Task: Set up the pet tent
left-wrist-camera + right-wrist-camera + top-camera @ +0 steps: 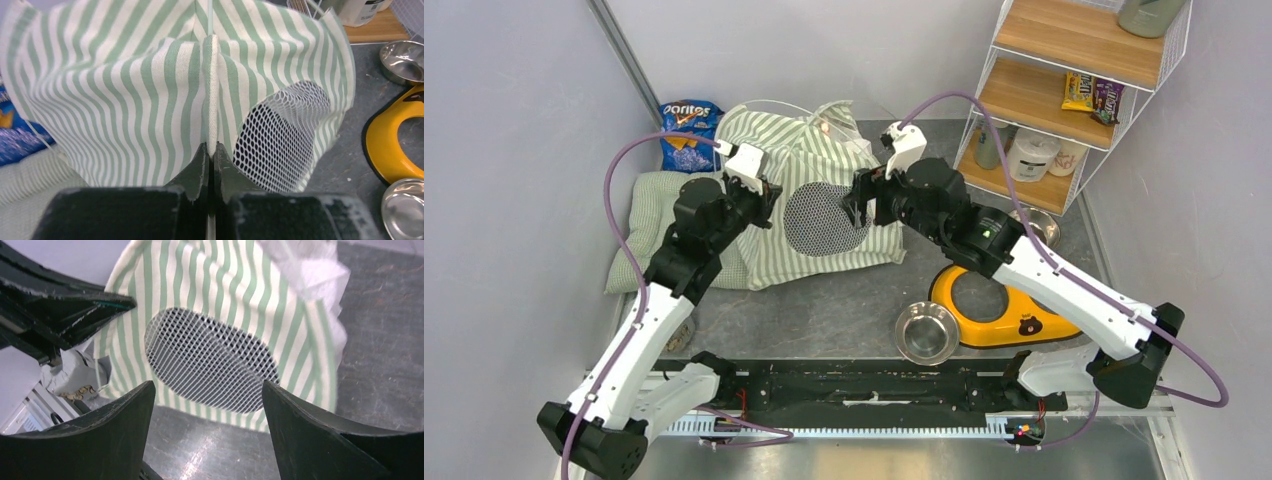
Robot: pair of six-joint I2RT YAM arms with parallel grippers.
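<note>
Check the surroundings first. A blue Doritos bag (689, 133) stands in the far left corner. In front of it, a pale green quilted cushion (646, 225) lies along the left wall. On the right, a yellow double-bowl holder (994, 305) lies on the grey surface (824, 310), partly beneath the right arm. A steel bowl (926, 332) sits just beside its left end. A second steel bowl (1042, 225) sits near the foot of the wire shelf rack (1064, 100) in the far right corner, which carries snacks and containers.

The pet tent (814, 200) lies at the far centre of the surface, between the two arms, with its left side touching the cushion. Its fabric is striped green and white, slumped and rumpled at the top. A round white mesh panel (824, 218) faces the arm bases, and a thin white pole (774, 105) arcs above the top.

The left claw (210, 155) is closed tight on the tent's white vertical seam, at the left edge of the mesh. The right claw (207, 387) is spread wide and holds nothing, with the mesh panel directly ahead of it.

Bare surface lies between the tent's near edge and the arm bases. A narrower strip separates the tent from the shelf rack.
</note>
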